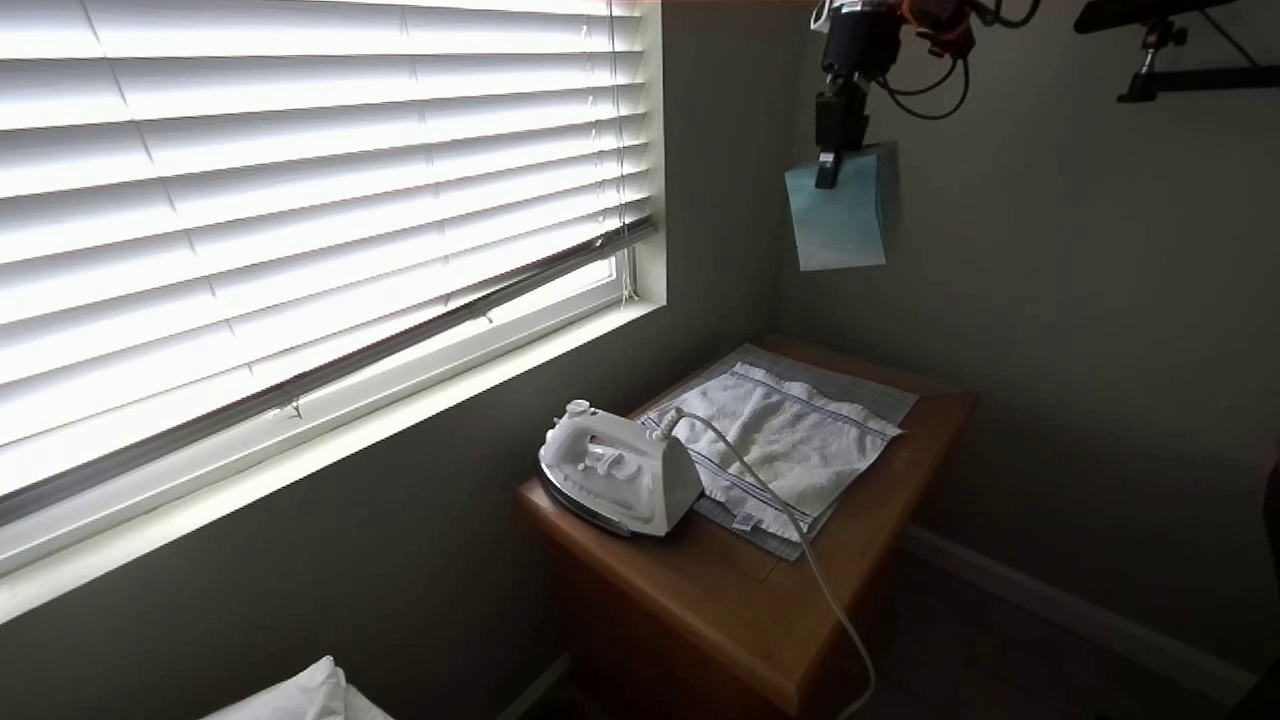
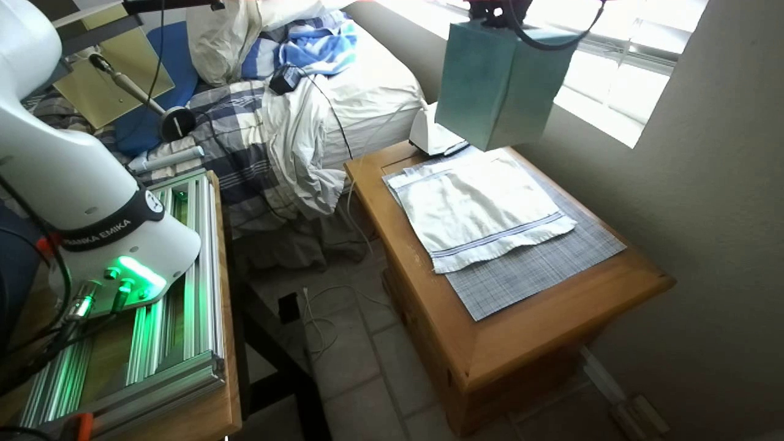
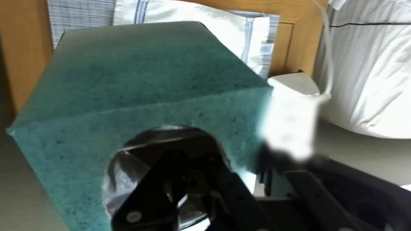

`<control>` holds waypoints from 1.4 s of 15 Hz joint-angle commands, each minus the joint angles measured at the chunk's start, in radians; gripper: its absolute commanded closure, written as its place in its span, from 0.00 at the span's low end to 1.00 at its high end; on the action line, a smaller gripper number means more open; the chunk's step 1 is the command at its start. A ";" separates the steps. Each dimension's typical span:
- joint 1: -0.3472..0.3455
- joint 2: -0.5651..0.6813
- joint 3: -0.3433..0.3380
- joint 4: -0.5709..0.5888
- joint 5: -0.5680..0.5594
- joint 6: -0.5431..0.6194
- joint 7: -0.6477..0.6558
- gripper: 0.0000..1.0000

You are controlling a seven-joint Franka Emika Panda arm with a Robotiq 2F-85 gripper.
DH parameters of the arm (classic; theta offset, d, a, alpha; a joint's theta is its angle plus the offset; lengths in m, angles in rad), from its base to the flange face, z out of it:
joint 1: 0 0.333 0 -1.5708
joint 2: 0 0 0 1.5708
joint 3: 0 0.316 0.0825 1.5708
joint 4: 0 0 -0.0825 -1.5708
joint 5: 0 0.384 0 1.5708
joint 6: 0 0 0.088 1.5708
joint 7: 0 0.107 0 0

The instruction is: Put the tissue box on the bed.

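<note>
A: Quick, where's the tissue box (image 1: 838, 230)?
B: Teal, in the air, higher than the desk (image 2: 539, 337) and well apart from its top. Roughly upright.

A: And the hand (image 1: 835, 170)?
B: Holding the tissue box, clamped on the upper edge of one side. One finger rests on the outside of that side; where the second sits, can't tell from the exterior views. Wrist view: oval opening (image 3: 128, 166) in the box top faces the hand, which covers part of it.

A: What's on the desk?
B: Grey woven mat (image 2: 520, 278); pale cloth (image 2: 484, 196) with blue stripes lying over most of it. White iron (image 1: 615, 470) at one end of the desk, its cord (image 3: 327, 48) trailing over the desk's edge.

A: Now the bed (image 2: 373, 73).
B: Past the iron's end of the desk, in an exterior view. White sheet, plaid and blue bedding, rumpled.

A: And the arm (image 2: 67, 177)?
B: White, base on a metal-railed stand (image 2: 208, 275), across a strip of tiled floor (image 2: 355, 355) from the desk. Green light (image 2: 142, 271) glowing on the base.

A: Anything else?
B: Window blinds (image 1: 300, 210), let down most of the way, alongside the desk and higher than it. Bright light coming through.
</note>
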 commanded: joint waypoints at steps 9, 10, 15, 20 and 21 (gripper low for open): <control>0.230 -0.281 0.014 -0.130 0.071 0.027 -0.068 0.95; 0.228 -0.280 0.011 -0.134 0.071 0.029 -0.071 0.95; 0.226 -0.280 0.006 -0.142 0.072 0.039 -0.078 0.95; 0.323 -0.136 0.087 0.094 -0.042 -0.090 -0.083 0.99; 0.344 -0.103 0.103 0.142 -0.044 -0.108 -0.101 0.99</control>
